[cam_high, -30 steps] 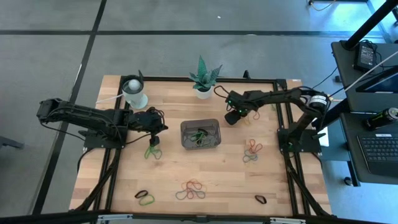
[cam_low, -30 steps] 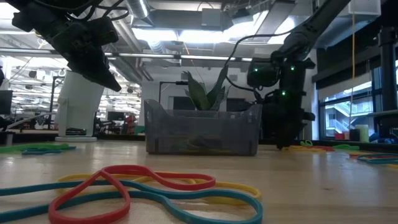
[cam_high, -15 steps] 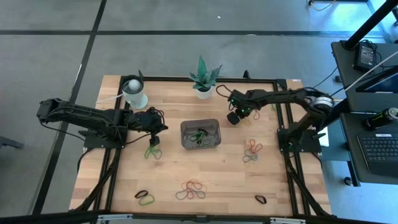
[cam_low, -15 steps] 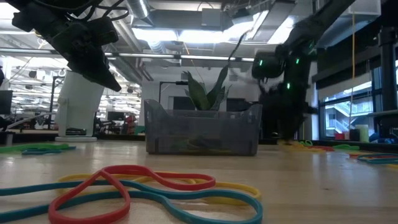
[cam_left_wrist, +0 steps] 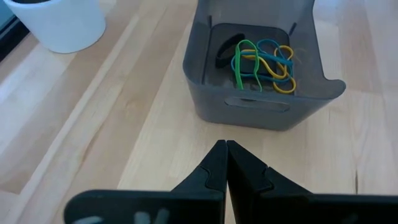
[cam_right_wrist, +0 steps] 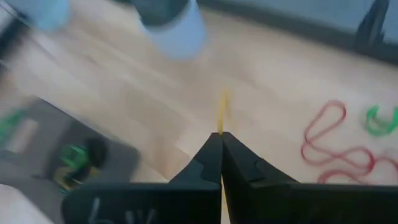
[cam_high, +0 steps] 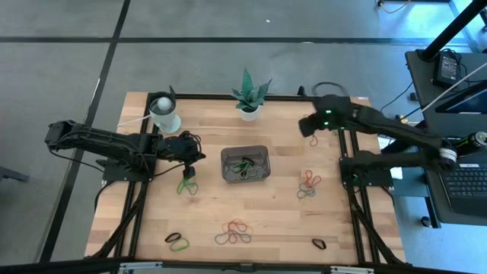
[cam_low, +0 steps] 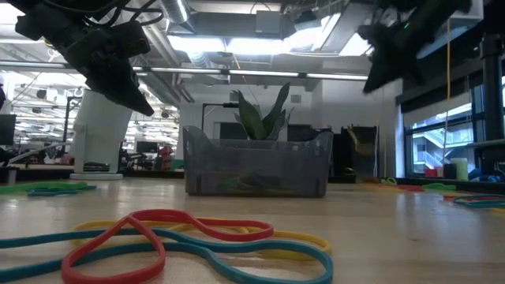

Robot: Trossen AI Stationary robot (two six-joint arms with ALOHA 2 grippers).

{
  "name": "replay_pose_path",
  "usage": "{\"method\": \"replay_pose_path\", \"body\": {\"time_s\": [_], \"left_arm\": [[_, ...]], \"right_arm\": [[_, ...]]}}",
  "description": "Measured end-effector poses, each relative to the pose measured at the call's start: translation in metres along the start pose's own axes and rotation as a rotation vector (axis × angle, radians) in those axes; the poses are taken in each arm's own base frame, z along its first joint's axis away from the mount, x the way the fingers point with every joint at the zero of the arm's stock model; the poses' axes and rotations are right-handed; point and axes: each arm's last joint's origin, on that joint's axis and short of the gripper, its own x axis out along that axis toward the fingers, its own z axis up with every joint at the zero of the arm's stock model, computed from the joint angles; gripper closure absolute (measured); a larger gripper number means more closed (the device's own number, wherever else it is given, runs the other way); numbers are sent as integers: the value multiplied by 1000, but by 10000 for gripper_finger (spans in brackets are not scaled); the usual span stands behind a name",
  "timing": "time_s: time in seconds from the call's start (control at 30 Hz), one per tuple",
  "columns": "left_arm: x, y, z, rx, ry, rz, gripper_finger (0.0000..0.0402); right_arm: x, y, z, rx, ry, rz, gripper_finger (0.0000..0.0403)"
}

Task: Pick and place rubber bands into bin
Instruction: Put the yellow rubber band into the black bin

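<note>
High view shows the wooden table (cam_high: 152,221) filling the centre of the frame, with the bin (cam_high: 245,164) at its middle and a few rubber bands already inside; the left wrist view confirms green, blue and yellow loops lying in the bin. Over the last second the right arm has swung away from the spot just right of the potted plant (cam_high: 248,95), where it was lowered to the surface, and the right gripper (cam_high: 307,126) now sits raised in the upper right of the frame; in the low view it has lifted from table level to the upper right corner. Its fingers have closed fully, and the right wrist view shows a thin yellow band (cam_right_wrist: 221,111) pinched at the tips. This indicates a completed pick; transport to the bin is judged the next step. The left gripper (cam_high: 188,174), closed and holding nothing, stays left of the bin above a green band (cam_high: 186,186). Loose clusters (cam_high: 233,232) remain at lower centre and right of the bin.
</note>
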Motion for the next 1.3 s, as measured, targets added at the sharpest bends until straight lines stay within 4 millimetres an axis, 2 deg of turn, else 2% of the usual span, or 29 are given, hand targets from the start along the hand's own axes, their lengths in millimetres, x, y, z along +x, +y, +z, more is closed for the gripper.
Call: {"method": "replay_pose_path", "body": {"time_s": [0.1, 0.23, 0.33, 0.43, 0.6, 0.8, 1.07, 1.3], "left_arm": [[0, 0, 0, 4, -1, 6, 400], [0, 1, 0, 6, -3, 18, 400], [0, 1, 0, 6, -4, 18, 400], [0, 1, 0, 6, -4, 18, 400], [0, 1, 0, 6, -4, 22, 400], [0, 0, 0, 45, 0, -3, 400], [-1, -5, 7, 108, -65, -132, 400], [-11, -6, 11, 133, -127, -202, 400]], "right_arm": [[-28, -1, 7, 17, -106, 43, 402], [-55, 2, 20, 6, -208, 78, 403], [-70, 9, 33, -11, -259, 109, 403], [-75, 18, 44, -42, -274, 130, 403], [-70, 43, 56, -106, -243, 174, 403], [-46, 85, 57, -184, -180, 261, 403], [-22, 143, 44, -290, -82, 367, 403], [-5, 189, 28, -364, -7, 398, 403]]}}
